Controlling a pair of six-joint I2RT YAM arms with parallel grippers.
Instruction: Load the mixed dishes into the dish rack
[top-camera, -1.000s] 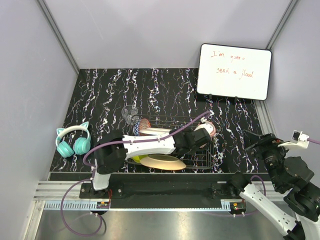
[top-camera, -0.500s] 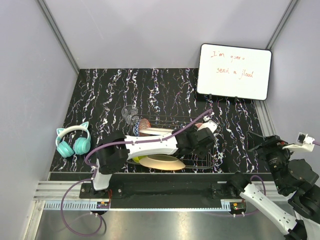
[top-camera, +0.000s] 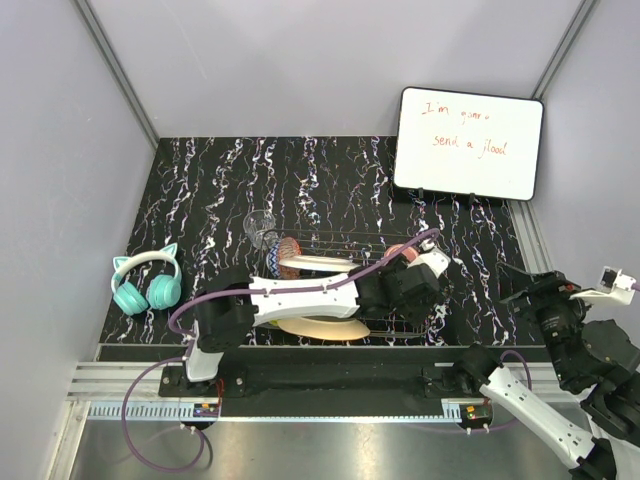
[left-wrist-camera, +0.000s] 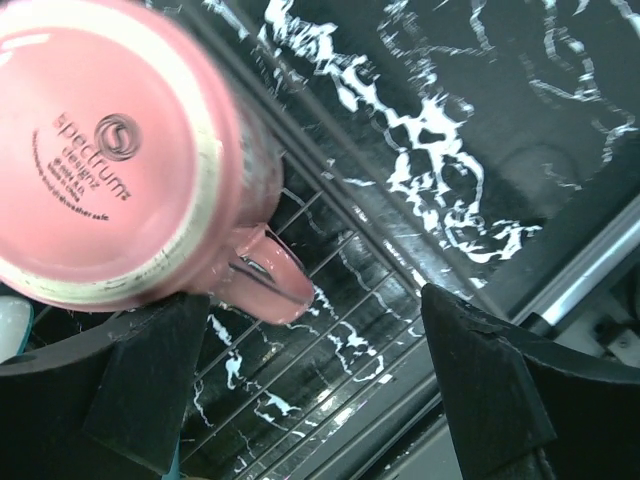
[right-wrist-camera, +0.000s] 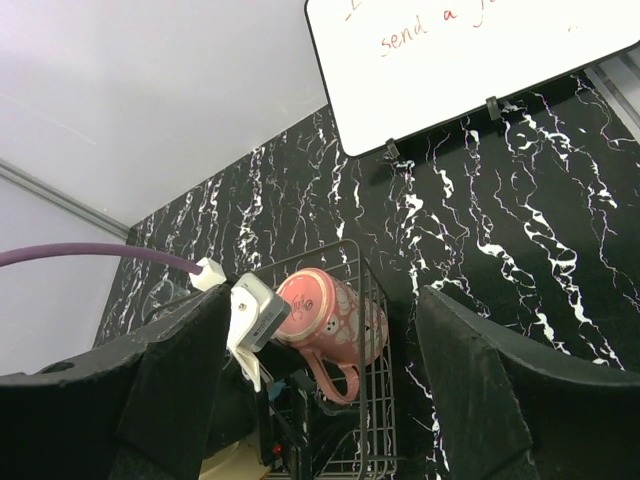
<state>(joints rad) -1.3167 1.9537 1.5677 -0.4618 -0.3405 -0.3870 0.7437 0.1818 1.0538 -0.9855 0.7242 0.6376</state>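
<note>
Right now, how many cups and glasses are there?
2. The pink cup lies in the dish rack's right end; the clear glass stands by its far left corner. The arm may hide others.

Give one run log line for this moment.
cup: lying in rack, right end | left jaws: open, beside cup | right jaws: open, empty

**Colours / patterns**

Desk (top-camera: 300, 180): black with white marble-like veins.
Cup (left-wrist-camera: 100, 150): pink, paler mottling on the side, cream ring round the base, grey print on the base.
Dish rack (right-wrist-camera: 372, 415): silver wire.
Whiteboard (top-camera: 468, 143): white, black frame, red writing.
Headphones (top-camera: 146, 283): teal, pale band.
Orange plate (top-camera: 320, 328): tan-orange, plain.
Cable (right-wrist-camera: 100, 252): purple.
</note>
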